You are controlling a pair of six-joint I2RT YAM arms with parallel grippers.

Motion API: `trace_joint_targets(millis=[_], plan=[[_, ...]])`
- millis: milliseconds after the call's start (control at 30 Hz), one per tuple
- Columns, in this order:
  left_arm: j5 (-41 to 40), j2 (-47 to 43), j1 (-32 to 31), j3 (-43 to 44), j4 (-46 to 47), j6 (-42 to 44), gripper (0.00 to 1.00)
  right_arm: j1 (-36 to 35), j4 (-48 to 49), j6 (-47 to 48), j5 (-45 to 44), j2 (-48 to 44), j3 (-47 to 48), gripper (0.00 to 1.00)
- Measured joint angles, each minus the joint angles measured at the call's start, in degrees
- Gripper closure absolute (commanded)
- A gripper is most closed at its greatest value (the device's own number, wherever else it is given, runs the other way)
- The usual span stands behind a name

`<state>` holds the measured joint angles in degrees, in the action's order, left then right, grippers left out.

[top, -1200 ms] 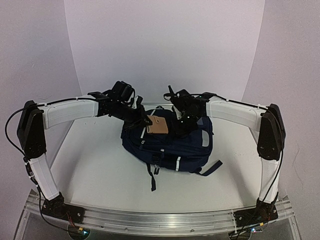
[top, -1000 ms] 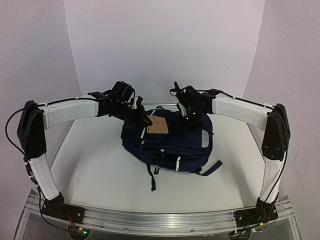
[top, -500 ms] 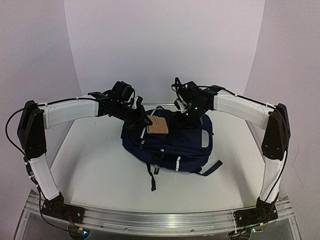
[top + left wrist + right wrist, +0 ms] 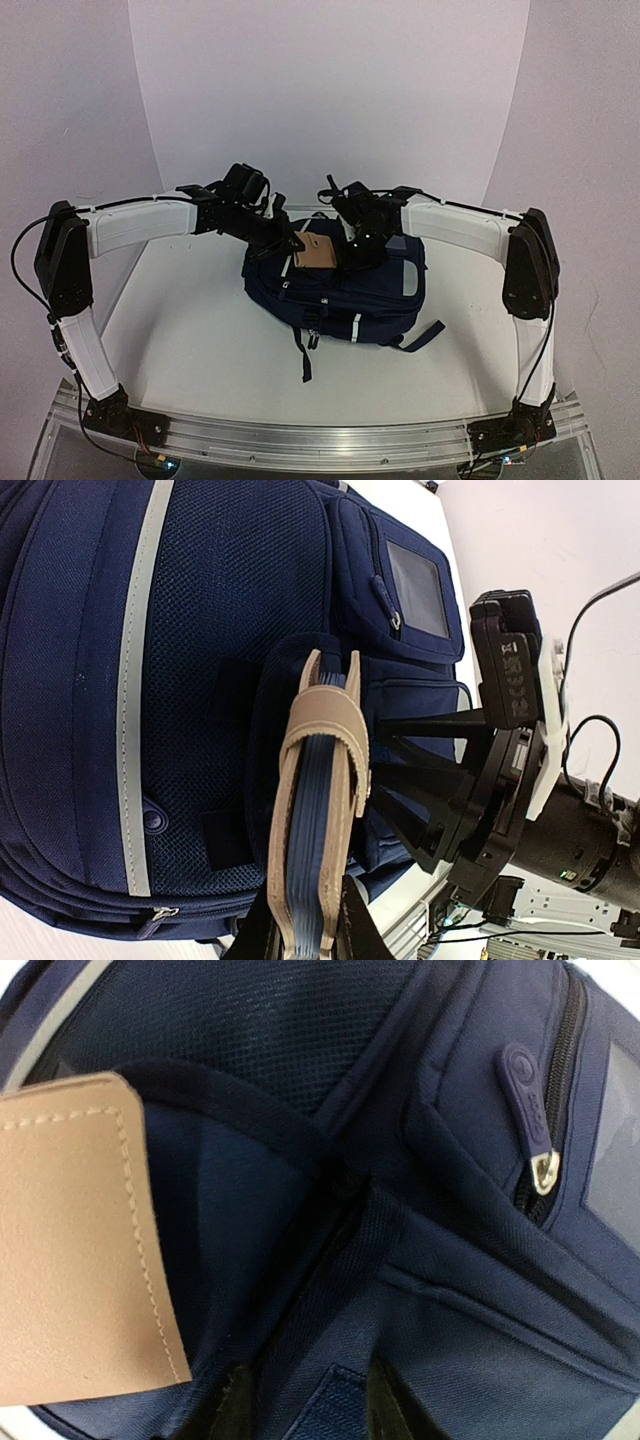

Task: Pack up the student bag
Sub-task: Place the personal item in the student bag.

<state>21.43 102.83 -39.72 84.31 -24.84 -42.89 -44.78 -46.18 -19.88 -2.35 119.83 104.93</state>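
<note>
The student bag [image 4: 375, 295], a navy backpack with a grey stripe, lies flat at the table's middle. My left gripper [image 4: 290, 243] is shut on a tan leather notebook [image 4: 318, 251] with blue page edges and holds it end-first at the mouth of a bag pocket. In the left wrist view the notebook [image 4: 315, 800] stands between my fingers [image 4: 305, 932] over the bag [image 4: 200, 630]. My right gripper [image 4: 352, 256] is at the same pocket. In the right wrist view its fingers [image 4: 315, 1415] are closing on the pocket's fabric rim [image 4: 350, 1260], with the notebook [image 4: 70, 1240] to the left.
A zipper pull [image 4: 525, 1100] and a clear window pocket [image 4: 418, 590] sit beside the open pocket. Black straps [image 4: 305, 350] trail from the bag toward the table's front. My right arm's black wrist [image 4: 510, 740] is close to the notebook on its right.
My right gripper lifted up off the bag, then came back down to the pocket rim beside the notebook. My left gripper and the notebook have stayed put.
</note>
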Motion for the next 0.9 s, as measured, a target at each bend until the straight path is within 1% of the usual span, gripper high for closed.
trace_joint_targets(millis=[33,67,100,267,400,667,900], plan=[[0.0,0.0,0.0,-0.2,0.1,0.0,1.00,-0.2,0.1,0.2,-0.7,0.0,-0.2,0.94],[0.0,0.0,0.0,-0.3,0.3,0.0,1.00,-0.3,0.3,0.1,-1.3,0.0,-0.6,0.99],[0.0,0.0,0.0,-0.4,0.4,0.0,1.00,-0.4,0.5,0.3,-1.7,0.0,-0.8,1.00],[0.0,0.0,0.0,-0.4,0.5,0.0,1.00,-0.9,1.5,0.7,-2.7,0.0,-1.3,1.00],[0.2,0.0,0.0,-0.5,0.8,0.0,1.00,-0.8,0.8,1.4,-1.7,0.0,-0.4,1.00],[1.6,-0.8,0.2,-2.0,2.8,1.1,1.00,1.5,-0.6,1.5,3.9,-1.3,0.8,1.00],[6.1,-0.7,-0.6,-2.0,3.3,1.9,1.00,3.9,-0.6,0.2,8.2,-3.7,0.8,1.00]])
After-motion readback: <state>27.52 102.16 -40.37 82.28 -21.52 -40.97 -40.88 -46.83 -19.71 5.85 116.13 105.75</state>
